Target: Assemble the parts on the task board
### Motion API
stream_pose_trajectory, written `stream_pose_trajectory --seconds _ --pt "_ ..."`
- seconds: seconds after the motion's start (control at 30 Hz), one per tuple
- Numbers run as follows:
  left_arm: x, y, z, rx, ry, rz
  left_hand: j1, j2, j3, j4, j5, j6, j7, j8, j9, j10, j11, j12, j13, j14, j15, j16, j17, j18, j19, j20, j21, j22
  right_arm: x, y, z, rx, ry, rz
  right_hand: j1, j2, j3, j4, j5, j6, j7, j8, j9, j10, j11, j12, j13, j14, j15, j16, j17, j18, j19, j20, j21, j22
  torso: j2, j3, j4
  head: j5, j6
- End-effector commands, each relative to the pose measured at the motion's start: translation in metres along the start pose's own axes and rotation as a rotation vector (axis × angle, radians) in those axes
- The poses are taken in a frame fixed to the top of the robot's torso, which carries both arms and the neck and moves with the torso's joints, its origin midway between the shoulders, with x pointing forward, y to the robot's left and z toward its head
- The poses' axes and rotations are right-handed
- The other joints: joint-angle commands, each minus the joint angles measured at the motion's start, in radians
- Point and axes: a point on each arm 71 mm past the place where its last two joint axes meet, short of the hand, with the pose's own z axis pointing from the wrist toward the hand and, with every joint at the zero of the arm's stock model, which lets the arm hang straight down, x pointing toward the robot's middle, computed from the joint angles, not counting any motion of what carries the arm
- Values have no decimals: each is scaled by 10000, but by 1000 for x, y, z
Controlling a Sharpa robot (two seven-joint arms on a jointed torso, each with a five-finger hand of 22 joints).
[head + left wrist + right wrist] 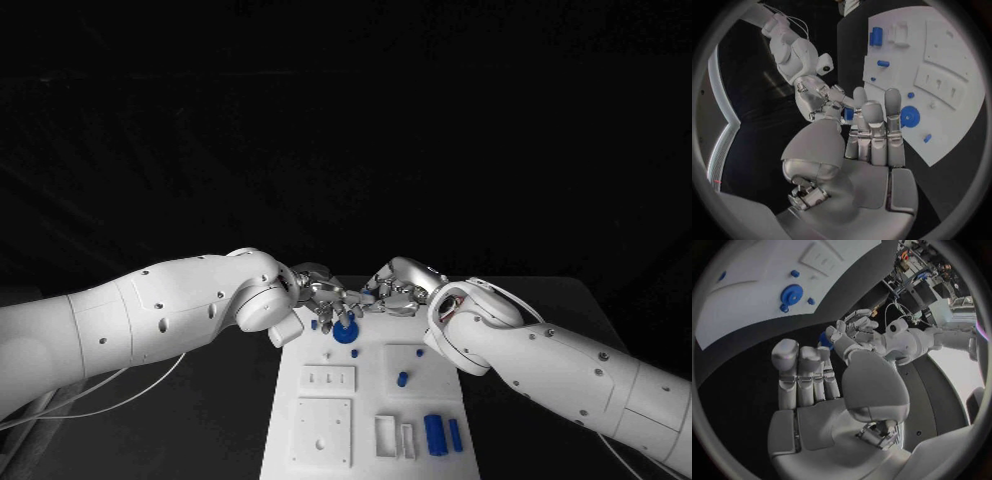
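Observation:
The white task board [325, 400] lies lengthwise in the middle of the table. My left hand [320, 298] and right hand [404, 285] meet fingertip to fingertip above its far end. A small blue part [848, 114] [825, 338] sits between them. It lies between my right hand's thumb and nearest finger, and fingers of the left hand touch it too. Whether my left hand grips it is unclear. A blue disc [346, 333] [909, 116] [791, 293] sits in the board just below the hands.
Loose blue parts lie on the board: a short peg [404, 378], a small stud [420, 352] and two longer cylinders [434, 435] near the front right. Raised white blocks [329, 378] with slots stand on the board's left half. Black table surrounds the board.

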Motion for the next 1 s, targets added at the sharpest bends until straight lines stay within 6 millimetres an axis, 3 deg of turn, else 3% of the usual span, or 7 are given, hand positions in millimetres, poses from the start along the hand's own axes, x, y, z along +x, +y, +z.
stream_pose_trajectory --seconds 0.03,0.33,0.5,0.6,1.0 --pt "-3 -2 0 -270 -758 310 -52 -181 90 184 -48 -78 -6 -40 308 410 -42 -5 42 -32 -9 8 15 15 85 2 -142 200 2 3 0 5 171 -211 53 -39 36 -15 50 162 39 34 181 -33 -45 5 13 42 -38 40 26 -54 -8 -61 44 1000 8 -2 -6 6 -42" --pt "-5 -3 0 -268 -1255 704 -145 -359 247 365 -16 -55 -48 -38 1030 407 -57 -41 101 -18 -16 -18 17 -5 198 -11 -538 727 4 7 0 -61 234 -291 65 -41 97 -84 148 176 47 34 202 -17 -44 27 27 47 -39 93 83 -44 0 -59 86 1008 18 -7 1 -35 -89" --pt "-7 -2 -1 -306 -1452 897 -104 -319 224 246 110 -25 -74 -39 1337 405 -65 -53 109 -16 -24 -31 1 -12 251 -14 -689 934 5 8 0 -76 276 -316 65 -41 97 -84 148 176 47 34 202 -17 -44 27 27 47 -39 93 83 -44 0 -59 86 1008 24 -11 -7 -51 -107" --pt "-8 -2 -1 -327 -1511 938 -135 -303 199 213 141 -28 -86 -46 1806 401 -67 -63 116 -17 -35 -33 -13 -29 315 -26 -867 1153 6 8 0 -78 305 -332 65 -41 97 -84 148 176 47 34 202 -17 -44 27 27 47 -39 93 83 -44 0 -59 86 1008 21 -14 -6 -64 -120" --pt "-5 -3 0 -382 -1318 1074 -179 -359 222 253 138 -36 -112 -33 1982 408 -81 -7 155 -19 -36 31 13 -34 359 -25 -1020 1379 8 11 1 -114 344 -353 46 -36 112 -114 154 186 44 35 224 -8 -46 32 31 45 -40 103 107 -40 -3 -58 97 1008 7 1 -7 -87 -136"
